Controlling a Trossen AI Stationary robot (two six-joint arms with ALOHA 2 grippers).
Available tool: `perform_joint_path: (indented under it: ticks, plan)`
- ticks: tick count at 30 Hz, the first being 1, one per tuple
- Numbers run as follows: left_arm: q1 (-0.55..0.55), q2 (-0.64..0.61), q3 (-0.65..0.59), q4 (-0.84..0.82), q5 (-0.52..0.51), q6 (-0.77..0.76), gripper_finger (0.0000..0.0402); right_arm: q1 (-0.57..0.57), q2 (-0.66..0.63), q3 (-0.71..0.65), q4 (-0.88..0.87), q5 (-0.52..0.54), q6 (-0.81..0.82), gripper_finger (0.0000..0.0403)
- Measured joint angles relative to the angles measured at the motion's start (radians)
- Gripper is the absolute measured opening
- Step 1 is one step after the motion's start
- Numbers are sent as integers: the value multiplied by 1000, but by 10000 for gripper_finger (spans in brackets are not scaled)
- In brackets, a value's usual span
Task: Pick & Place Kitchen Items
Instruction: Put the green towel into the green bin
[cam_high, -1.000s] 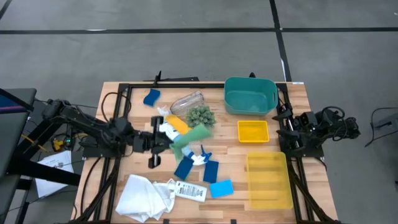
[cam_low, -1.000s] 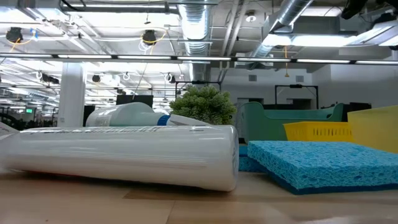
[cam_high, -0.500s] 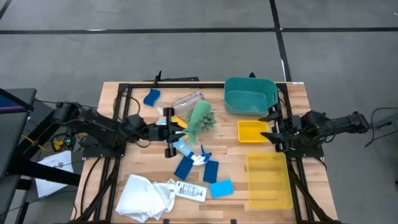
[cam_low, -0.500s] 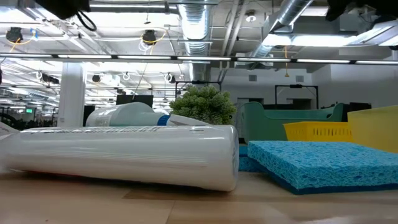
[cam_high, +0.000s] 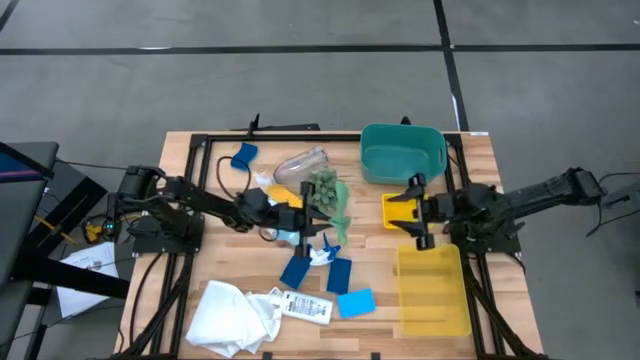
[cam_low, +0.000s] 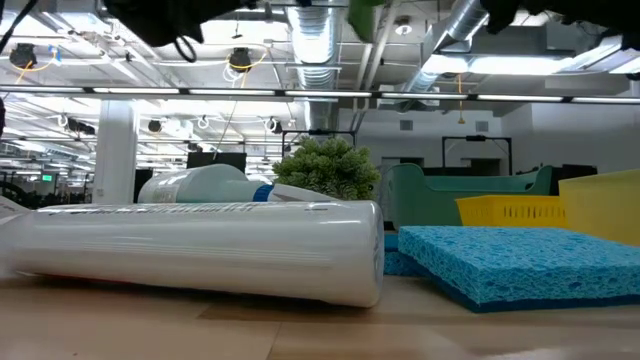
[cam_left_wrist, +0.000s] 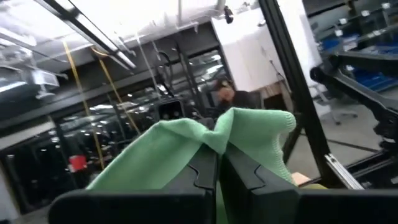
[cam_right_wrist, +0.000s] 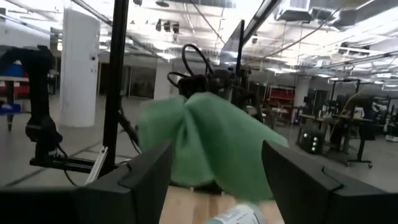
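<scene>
My left gripper (cam_high: 312, 217) reaches in from the table's left and is shut on a soft green cloth (cam_high: 338, 200), held in the air beside the spiky green plant ball (cam_high: 321, 184). My right gripper (cam_high: 413, 212) comes from the right and stands open above the small yellow bin (cam_high: 405, 212), facing the green cloth (cam_right_wrist: 211, 140) with a gap between them. On the table lie a clear cup (cam_high: 300, 163) on its side, a spray bottle (cam_high: 312, 250), several blue sponges (cam_high: 340, 275), a yellow sponge (cam_high: 285, 197) and a white cloth (cam_high: 230, 315). My left gripper pinches the green cloth near its middle (cam_left_wrist: 219, 138) between its two fingers. The fingers come about level from the table's left, tipped slightly upward. The green cloth is lifted clear of the table and bends over, bulging out on both sides of the fingertips.
A teal bin (cam_high: 402, 153) stands at the far right and a long clear-yellow bin (cam_high: 432, 290) at the near right. A white labelled tube (cam_high: 305, 307) lies beside the cloth. The black frame rails (cam_high: 190, 200) run along the table's sides.
My left gripper has carried the green cloth toward the table's right, from above the spray bottle to beside the plant ball, rolling its wrist so the cloth turned. My right gripper has swung out toward the table's left, over the small yellow bin, staying open.
</scene>
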Motion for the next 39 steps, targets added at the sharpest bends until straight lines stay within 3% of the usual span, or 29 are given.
perform_joint_path:
  ticks: [7, 17, 31, 39]
  plan:
    - [0, 30, 52, -109, 50, -2, 2, 0, 190, 103, -47, -52, -3, 240]
    - [-6, 29, 53, -126, 109, -23, 4, 8, 376, 214, -91, -50, -15, 240]
    - [-12, 29, 53, -104, 162, -50, 5, 18, 554, 325, -85, -50, -7, 240]
    - [-7, 29, 53, -114, 153, -45, 5, 55, 583, 365, -90, -50, -7, 240]
